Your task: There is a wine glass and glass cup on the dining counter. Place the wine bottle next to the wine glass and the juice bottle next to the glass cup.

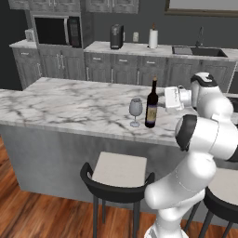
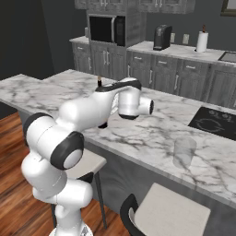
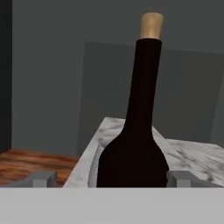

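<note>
The wine bottle (image 1: 151, 104), dark with a tan label, stands upright on the white marble dining counter (image 1: 69, 107). The stemmed wine glass (image 1: 135, 110) is close on its left. My gripper (image 1: 161, 104) is level with the bottle's right side and open. In the hand view the bottle (image 3: 133, 144) rises between the two fingertips (image 3: 41, 178), which stand wide on either side of it; my gripper (image 3: 111, 178) grips nothing. From the right base view the arm hides most of the bottle (image 2: 99, 82). The clear glass cup (image 2: 184, 152) stands further right along the counter. The juice bottle is out of view.
Two stools (image 1: 118, 169) stand in front of the counter by my base. A black cooktop (image 2: 214, 122) is set into the counter's far right. The back wall counter holds a coffee machine (image 1: 116, 37), a paper towel roll (image 1: 153, 38) and a sink (image 1: 200, 51).
</note>
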### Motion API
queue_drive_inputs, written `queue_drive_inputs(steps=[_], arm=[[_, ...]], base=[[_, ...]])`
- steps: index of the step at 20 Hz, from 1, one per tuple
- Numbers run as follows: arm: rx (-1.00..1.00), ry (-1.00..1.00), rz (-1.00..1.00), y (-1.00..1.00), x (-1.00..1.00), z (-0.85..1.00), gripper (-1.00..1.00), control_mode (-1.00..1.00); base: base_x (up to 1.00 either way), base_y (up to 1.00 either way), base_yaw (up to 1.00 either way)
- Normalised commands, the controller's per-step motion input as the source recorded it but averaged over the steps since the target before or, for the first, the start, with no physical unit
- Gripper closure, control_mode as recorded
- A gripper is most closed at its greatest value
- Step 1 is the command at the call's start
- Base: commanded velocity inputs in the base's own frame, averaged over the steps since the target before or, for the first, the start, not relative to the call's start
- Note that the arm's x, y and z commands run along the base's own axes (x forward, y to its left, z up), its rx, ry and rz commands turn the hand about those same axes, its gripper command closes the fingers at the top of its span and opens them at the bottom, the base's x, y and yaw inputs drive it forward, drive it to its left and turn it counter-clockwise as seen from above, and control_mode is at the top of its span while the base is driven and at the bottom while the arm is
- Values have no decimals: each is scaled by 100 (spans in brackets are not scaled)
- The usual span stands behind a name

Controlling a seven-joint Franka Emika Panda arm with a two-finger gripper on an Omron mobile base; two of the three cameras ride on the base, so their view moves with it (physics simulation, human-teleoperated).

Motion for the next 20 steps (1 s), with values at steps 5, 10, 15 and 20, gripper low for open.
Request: queue_drive_inputs(steps=[5, 10, 15, 20], arm=[[-3, -2, -1, -17, -27, 9, -100, -100], [-7, 2, -14, -19, -32, 9, -100, -100], [-2, 11, -26, -15, -42, 5, -100, -100], [-17, 11, -30, -4, -43, 0, -100, -100]], base=[[0, 0, 0], [0, 0, 0], [0, 0, 0], [0, 0, 0]])
